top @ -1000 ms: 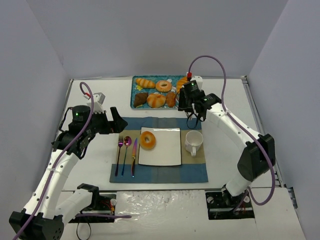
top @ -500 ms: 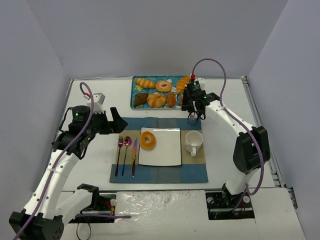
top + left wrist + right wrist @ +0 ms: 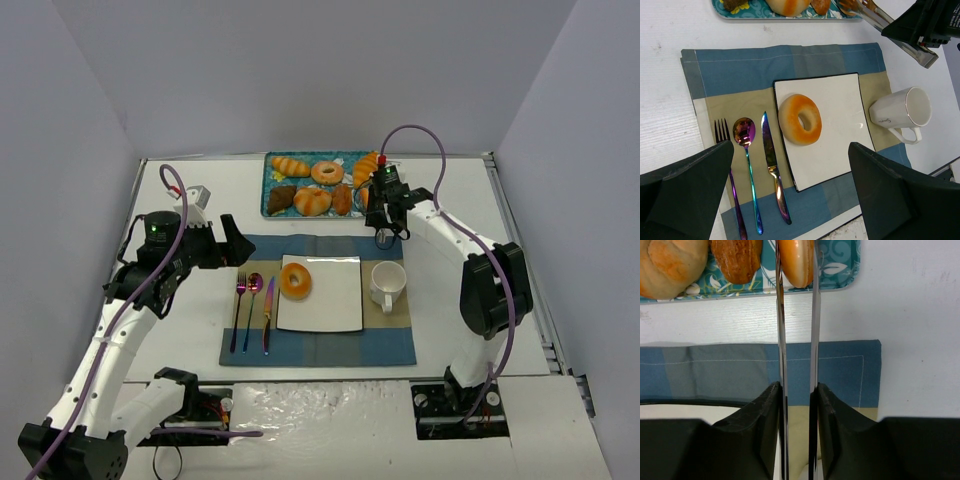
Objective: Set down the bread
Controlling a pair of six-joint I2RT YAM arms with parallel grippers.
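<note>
1. The golden-brown oblong bread roll (image 3: pixel 796 260) is at the right end of the teal patterned tray (image 3: pixel 840 265), between the two blades of the silver metal tongs (image 3: pixel 780 330), which lie close against both its sides.
2. My right gripper (image 3: pixel 796 390) is clamped narrow on the tongs' handles.
3. I cannot tell whether the roll is lifted off the tray.
4. My left gripper (image 3: pixel 790 147) hangs spread wide and holds nothing, above the blue and beige cloth placemat (image 3: pixel 790 60).
5. A ring-shaped orange bread (image 3: pixel 800 119) lies on the white square plate (image 3: pixel 840 140), with a white ceramic mug (image 3: pixel 900 112) just beside the plate.
</note>
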